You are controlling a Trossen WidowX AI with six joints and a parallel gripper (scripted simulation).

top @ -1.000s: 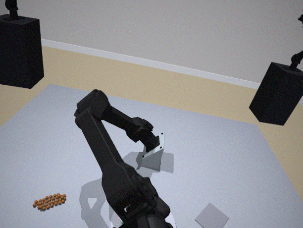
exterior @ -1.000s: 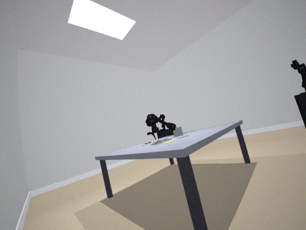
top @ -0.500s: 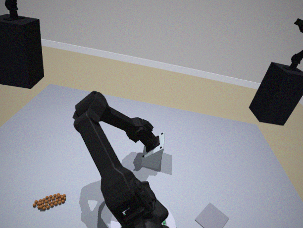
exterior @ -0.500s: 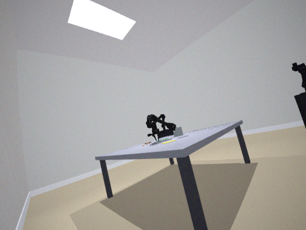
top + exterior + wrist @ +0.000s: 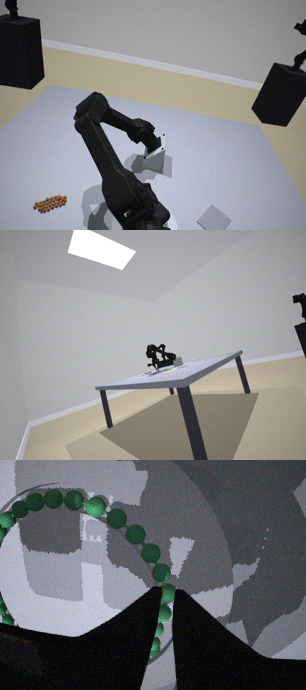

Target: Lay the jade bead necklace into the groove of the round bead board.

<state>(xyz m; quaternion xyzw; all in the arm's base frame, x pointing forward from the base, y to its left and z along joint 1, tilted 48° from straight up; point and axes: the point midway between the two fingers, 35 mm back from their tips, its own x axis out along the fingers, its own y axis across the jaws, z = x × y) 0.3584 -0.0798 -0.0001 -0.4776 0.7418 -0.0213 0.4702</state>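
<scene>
The round bead board (image 5: 212,550) (image 5: 173,223) is a pale disc, mostly hidden by the arm in the top view. The jade bead necklace (image 5: 116,518) (image 5: 165,224) forms a green loop over it. In the wrist view the thin groove line shows just outside the beads at upper left and near the fingers at lower right; whether beads sit in it cannot be told. My gripper (image 5: 166,595) (image 5: 157,370) is low at the loop's right side, shut on the necklace, with one bead between its tips. The fingers hide the loop's lower part.
Orange beads (image 5: 50,203) (image 5: 147,373) lie in a cluster left of the board. A grey square tile (image 5: 214,218) lies to its right. A yellow flat item (image 5: 168,372) is near the board. A pale angled panel (image 5: 154,162) (image 5: 178,362) stands by the arm.
</scene>
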